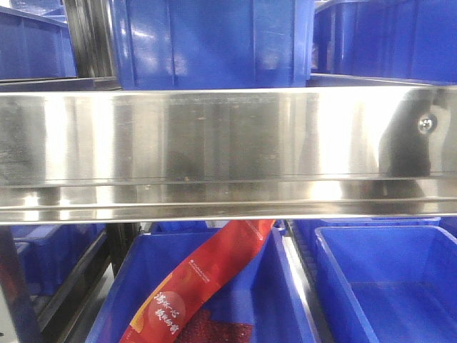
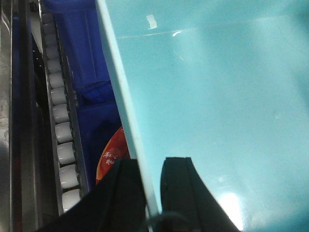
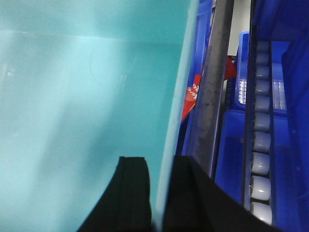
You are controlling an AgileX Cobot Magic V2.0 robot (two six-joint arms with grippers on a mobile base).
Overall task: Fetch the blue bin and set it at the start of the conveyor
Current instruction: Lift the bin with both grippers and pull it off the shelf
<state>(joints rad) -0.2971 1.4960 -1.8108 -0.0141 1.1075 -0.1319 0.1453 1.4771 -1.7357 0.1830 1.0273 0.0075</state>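
The pale aqua blue bin [image 2: 217,106] fills most of the left wrist view, and its inside [image 3: 82,96] fills the left of the right wrist view. My left gripper [image 2: 150,166] is shut on the bin's left rim, one black finger outside the wall and one inside. Over the opposite rim my right gripper [image 3: 161,166] is shut the same way. The bin hangs above dark blue crates. No grey belt or red frame shows, so the conveyor start is out of view. Neither gripper nor the bin appears in the front view.
A shiny steel shelf rail [image 1: 228,150] crosses the front view close ahead. Dark blue crates [image 1: 214,43] stand above it and more dark blue crates [image 1: 385,286] below; one holds a red packet [image 1: 207,279]. Tracks of white rollers [image 2: 63,130] run beside the crates.
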